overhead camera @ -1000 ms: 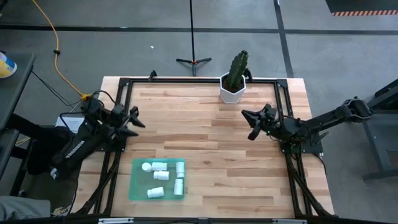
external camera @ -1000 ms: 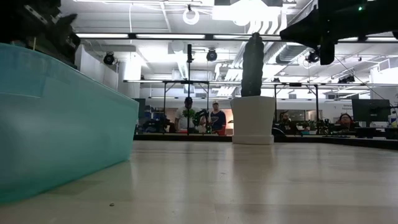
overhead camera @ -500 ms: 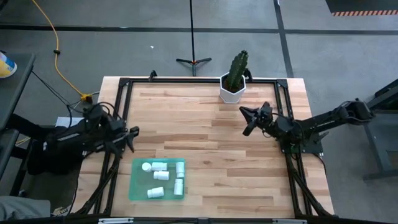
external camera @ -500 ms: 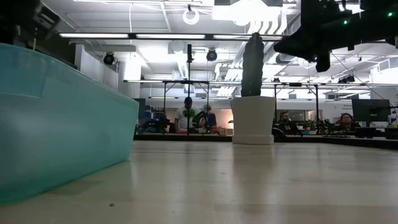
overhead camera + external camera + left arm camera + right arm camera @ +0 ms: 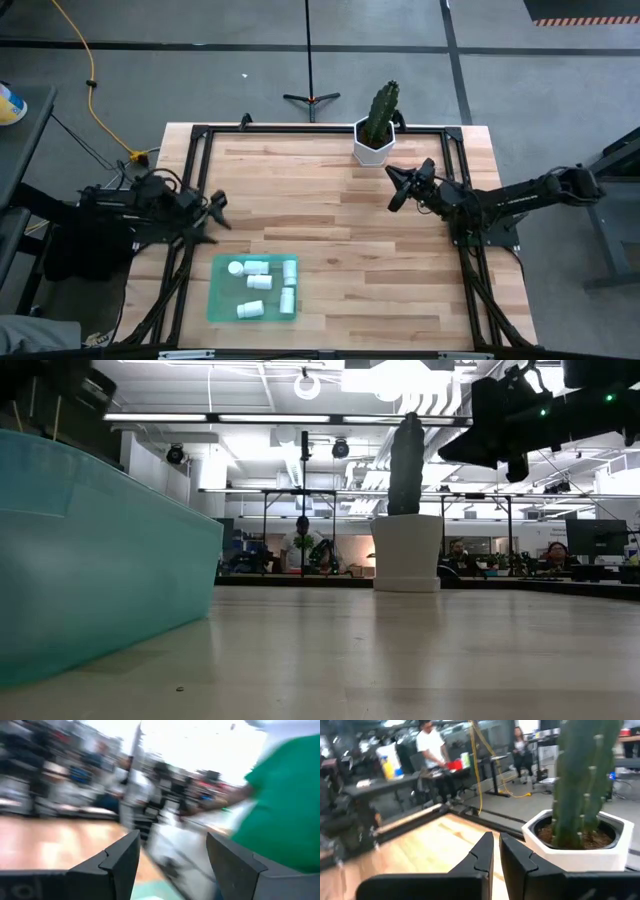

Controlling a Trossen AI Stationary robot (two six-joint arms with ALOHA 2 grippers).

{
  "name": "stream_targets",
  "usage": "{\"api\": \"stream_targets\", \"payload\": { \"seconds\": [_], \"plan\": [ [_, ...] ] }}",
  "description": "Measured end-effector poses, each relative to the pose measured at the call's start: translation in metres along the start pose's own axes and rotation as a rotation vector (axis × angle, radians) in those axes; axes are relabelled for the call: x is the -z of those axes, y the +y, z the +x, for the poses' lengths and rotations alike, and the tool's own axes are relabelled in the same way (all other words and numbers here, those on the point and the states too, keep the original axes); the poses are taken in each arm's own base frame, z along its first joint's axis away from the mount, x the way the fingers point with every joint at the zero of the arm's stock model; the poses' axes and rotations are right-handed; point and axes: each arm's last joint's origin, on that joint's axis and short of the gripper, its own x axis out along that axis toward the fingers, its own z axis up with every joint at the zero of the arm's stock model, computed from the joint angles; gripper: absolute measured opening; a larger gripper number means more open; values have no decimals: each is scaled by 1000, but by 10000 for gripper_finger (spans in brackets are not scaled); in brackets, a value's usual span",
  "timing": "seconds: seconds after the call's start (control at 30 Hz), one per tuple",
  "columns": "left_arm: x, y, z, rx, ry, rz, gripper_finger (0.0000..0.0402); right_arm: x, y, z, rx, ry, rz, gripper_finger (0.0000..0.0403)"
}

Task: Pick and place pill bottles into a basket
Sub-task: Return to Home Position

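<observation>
Several small white pill bottles (image 5: pixel 260 282) rest on the floor of the green basket (image 5: pixel 217 300), a shallow tray near the table's front left. In the low view the basket's wall (image 5: pixel 100 560) fills the left. My left gripper (image 5: pixel 218 210) stands open above the table's left edge, beyond the basket's far left corner, with nothing between its fingers (image 5: pixel 172 860). My right gripper (image 5: pixel 393 188) is shut and empty, hanging above the table just in front of the cactus pot (image 5: pixel 374 142); its shut fingertips (image 5: pixel 496 851) point toward the table's left.
A white hexagonal pot with a green cactus (image 5: pixel 580 835) stands at the table's far edge, close to my right gripper. A black frame (image 5: pixel 300 130) runs round the table. Bare wood (image 5: pixel 330 230) lies between the two arms. People sit and stand in the room behind (image 5: pixel 300 545).
My left arm has swung round so that its gripper, still open, now points toward the table's right, a little nearer the front edge. My right gripper, still shut, has gone toward the far edge and the cactus pot. The bottles and basket have stayed put.
</observation>
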Motion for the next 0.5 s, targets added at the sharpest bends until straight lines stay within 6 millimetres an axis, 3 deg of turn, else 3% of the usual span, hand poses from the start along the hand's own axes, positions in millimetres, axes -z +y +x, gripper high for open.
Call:
{"api": "stream_targets", "payload": {
  "seconds": [0.3,0.5],
  "plan": [
    [-3,12,-3,-508,-134,121,262,1,-11,12,-160,63,-123,24],
    [-2,15,-5,-627,-140,117,262,-1,-18,18,-354,86,-166,27]
  ]
}}
